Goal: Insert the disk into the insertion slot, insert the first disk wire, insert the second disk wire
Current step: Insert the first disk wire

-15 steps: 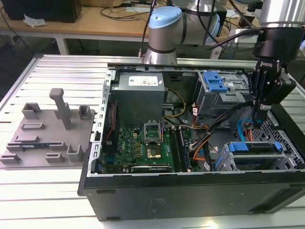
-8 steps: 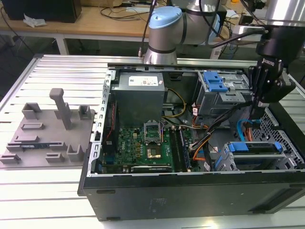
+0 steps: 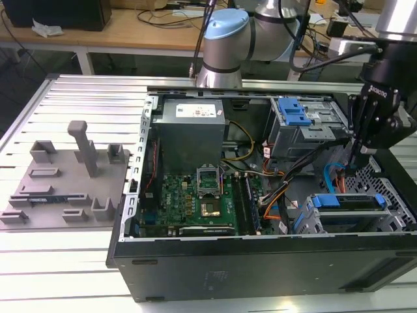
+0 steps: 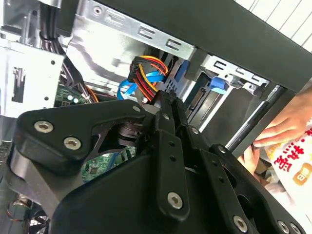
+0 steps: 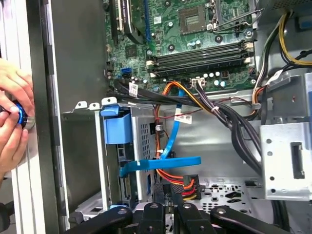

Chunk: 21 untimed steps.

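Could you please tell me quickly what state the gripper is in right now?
Black gripper: closed on the black connector of the red, orange and yellow wire bundle.

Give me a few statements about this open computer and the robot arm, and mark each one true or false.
1. The computer case lies open on a slatted metal table. True.
2. The gripper hangs over the grey parts plate outside the case. False: it reaches down into the case, at the exterior view's right.
3. The disk in its blue carrier sits in the insertion slot. True.
4. The flat cable near the gripper is green. False: it is blue.
5. A person's hands are at the case's outer edge in the first wrist view. True.
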Available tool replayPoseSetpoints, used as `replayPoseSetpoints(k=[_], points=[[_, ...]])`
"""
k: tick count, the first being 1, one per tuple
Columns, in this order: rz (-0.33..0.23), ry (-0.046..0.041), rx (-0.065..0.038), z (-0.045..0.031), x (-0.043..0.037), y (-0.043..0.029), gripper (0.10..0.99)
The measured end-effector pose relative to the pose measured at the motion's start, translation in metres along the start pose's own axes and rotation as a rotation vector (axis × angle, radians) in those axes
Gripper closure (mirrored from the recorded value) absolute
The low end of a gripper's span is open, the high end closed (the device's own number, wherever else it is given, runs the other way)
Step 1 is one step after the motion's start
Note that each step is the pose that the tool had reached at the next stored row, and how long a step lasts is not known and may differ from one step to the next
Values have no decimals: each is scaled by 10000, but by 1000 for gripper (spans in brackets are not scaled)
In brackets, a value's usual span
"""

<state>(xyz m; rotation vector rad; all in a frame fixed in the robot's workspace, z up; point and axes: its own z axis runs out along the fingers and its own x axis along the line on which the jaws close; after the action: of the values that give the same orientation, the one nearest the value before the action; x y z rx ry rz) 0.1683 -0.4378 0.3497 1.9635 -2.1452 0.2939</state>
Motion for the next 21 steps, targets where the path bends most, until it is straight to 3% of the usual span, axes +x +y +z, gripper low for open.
replayPoseSetpoints(k=[4, 9, 12, 13, 14, 16, 21], points=[[-40, -339, -134, 32, 111, -10, 922], [-63, -640, -208, 54, 220, -29, 922], [-79, -951, -254, 64, 291, -56, 922], [-87, -1116, -276, 68, 326, -71, 922], [-91, -1207, -289, 71, 349, -79, 922], [-100, -1344, -319, 84, 396, -92, 922], [-121, -1532, -379, 109, 484, -113, 922]])
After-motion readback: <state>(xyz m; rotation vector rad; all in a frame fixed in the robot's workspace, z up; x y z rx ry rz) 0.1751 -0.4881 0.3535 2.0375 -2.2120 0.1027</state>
